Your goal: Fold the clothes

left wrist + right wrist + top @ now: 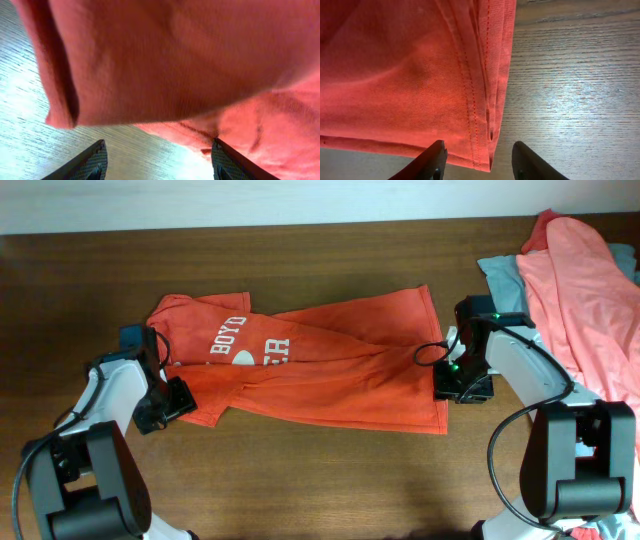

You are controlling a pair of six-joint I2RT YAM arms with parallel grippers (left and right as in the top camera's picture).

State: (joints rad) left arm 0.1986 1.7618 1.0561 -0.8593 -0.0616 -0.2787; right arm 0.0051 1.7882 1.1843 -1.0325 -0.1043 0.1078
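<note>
**T-shirt stretched side to side on desk, both claws apart at its ends**

Overhead view. Orange-red short-sleeved cotton T-shirt [330,370] with white printed lettering lying on the brown wooden desk [300,480]. Long axis side to side, tilted slightly. Sleeve end with "BOYD" toward the robot's left, straight hem toward its right. Rumpled rather than flat, with creases running lengthwise through the middle. Left claw [165,395] at the near left edge of the cloth, by the sleeve. Right claw [462,385] just beside the near right hem corner. Further right, well apart from the T-shirt, a paler salmon-pink garment [585,290] heaped over a grey-blue garment [500,275] at the desk's edge.

Left wrist view. Left claw [157,165] apart, two dark fingers [90,162] low in the frame with bare desk [25,100] between them. T-shirt [175,60] filling the upper frame, a rolled edge of it raised over the wood. Nothing clamped between the jaws.

Right wrist view. Right claw [480,162] apart as well, dark fingertips [432,160] at the bottom edge. T-shirt [395,75] covering the left half, its stitched hem [485,90] running top to bottom, doubled in layers. Lowest hem corner lying in the gap between the jaws, not visibly pinched. Pale wood grain of the desk [570,90] to the right.
</note>
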